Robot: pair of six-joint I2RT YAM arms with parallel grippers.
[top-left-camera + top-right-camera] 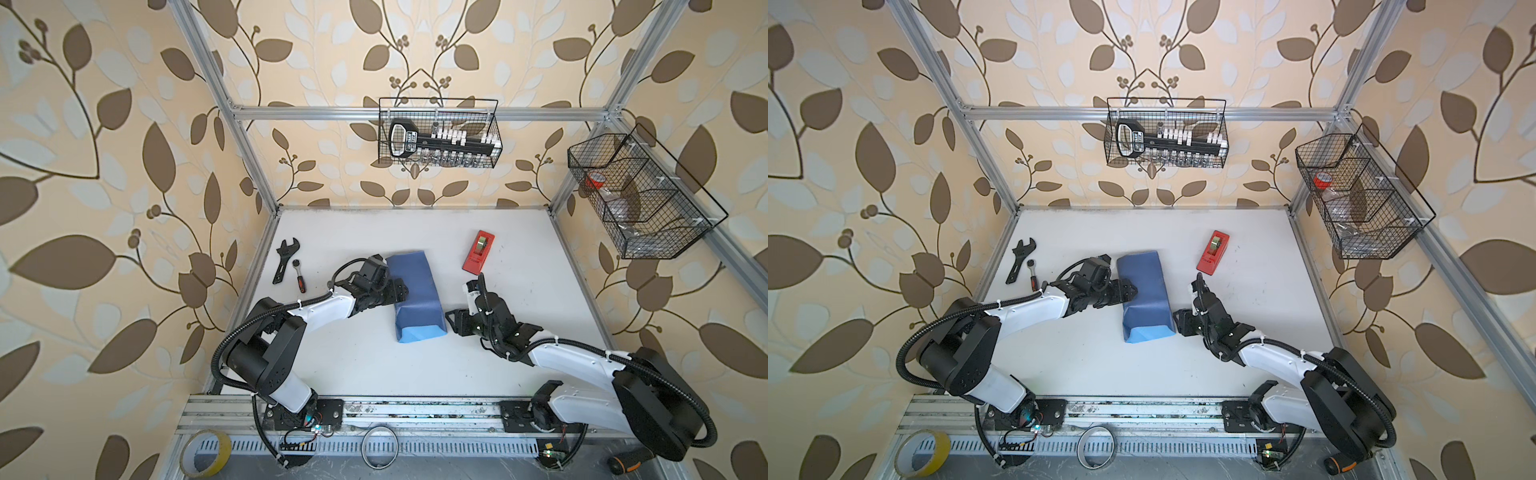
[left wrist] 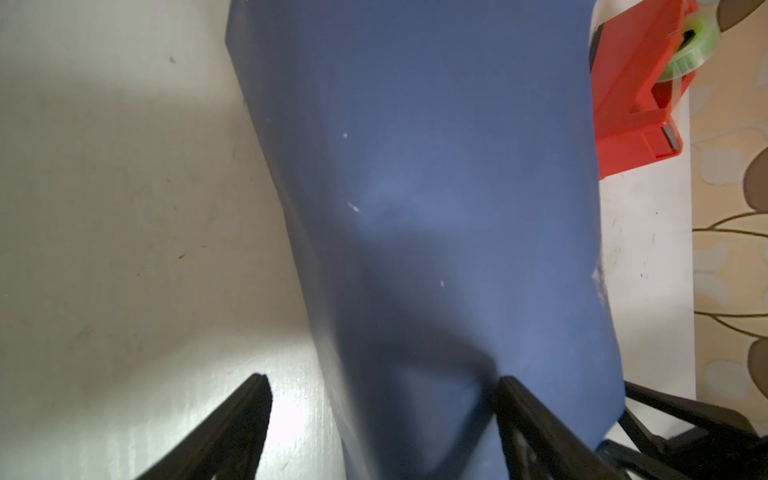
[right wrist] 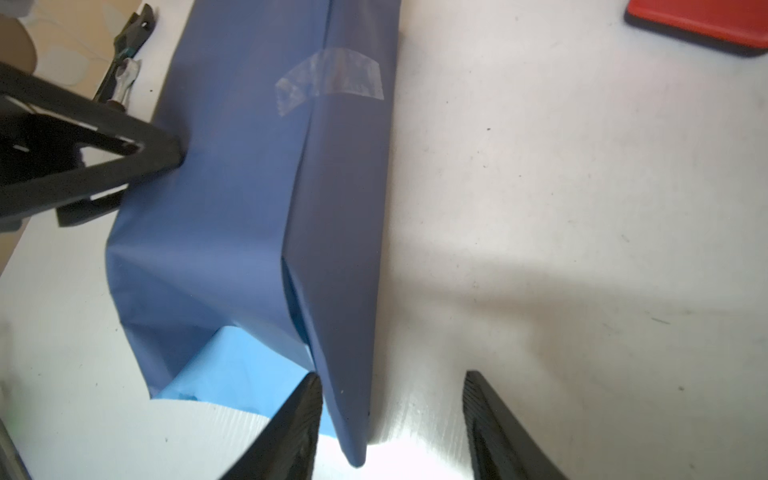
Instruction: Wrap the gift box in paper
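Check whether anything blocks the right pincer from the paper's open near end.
Nothing visible does. The right pincer is open, and the near corner of the paper lies between its fingers. The tape dispenser sits farther back on the table, clear of both.

The paper (image 1: 415,291) hides the gift box entirely, and the right wrist view crops the red tape dispenser (image 3: 702,25)
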